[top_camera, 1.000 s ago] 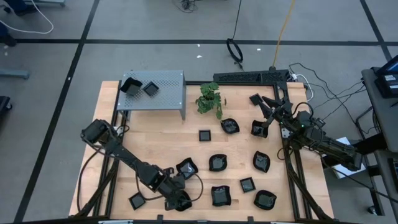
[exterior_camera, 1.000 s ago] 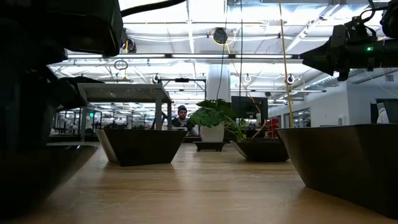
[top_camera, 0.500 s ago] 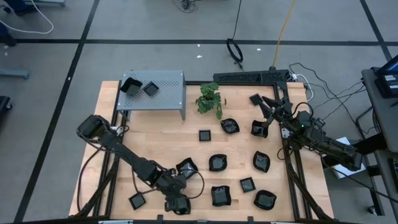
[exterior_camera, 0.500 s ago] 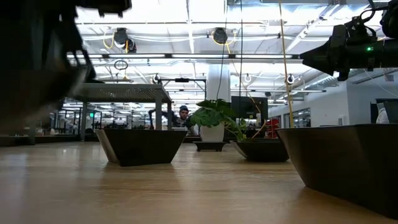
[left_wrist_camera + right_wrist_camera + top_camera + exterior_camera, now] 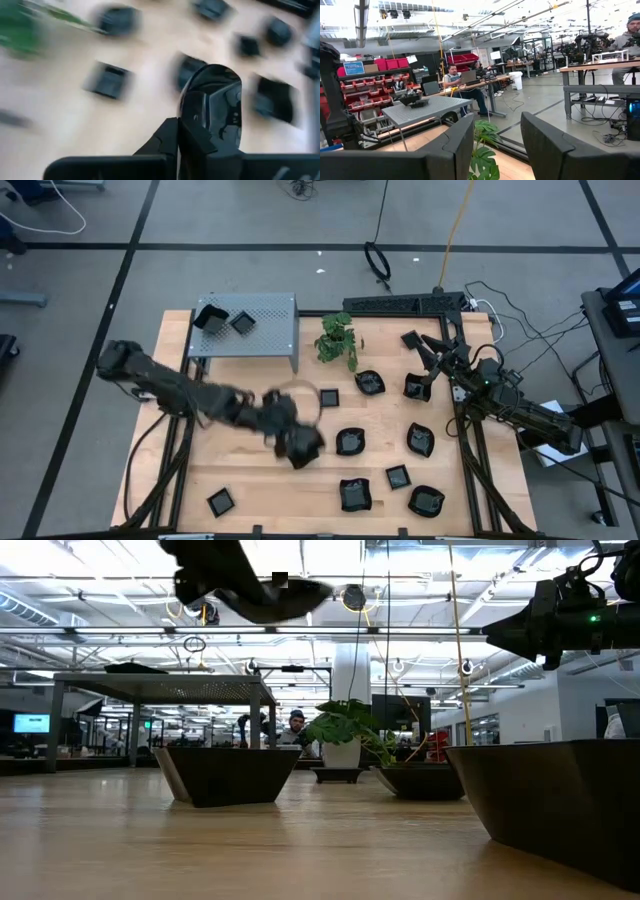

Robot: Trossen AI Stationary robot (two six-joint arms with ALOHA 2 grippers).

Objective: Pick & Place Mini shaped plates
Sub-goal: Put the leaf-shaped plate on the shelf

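1. Left gripper [image 5: 300, 445] clamped on 1 black dish [image 5: 212, 117], held above table [image 5: 260, 485] centre.
2. Right gripper [image 5: 425, 370] jaws apart, holding nothing, far right.
3. 2 dishes [image 5: 242, 322] sit on grey box [image 5: 265, 315].

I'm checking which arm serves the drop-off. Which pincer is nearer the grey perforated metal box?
Left. The left pincer, shut on a mini plate, hovers over mid-table, just in front of the grey perforated box. The right pincer waits open beyond the plant, farther away.
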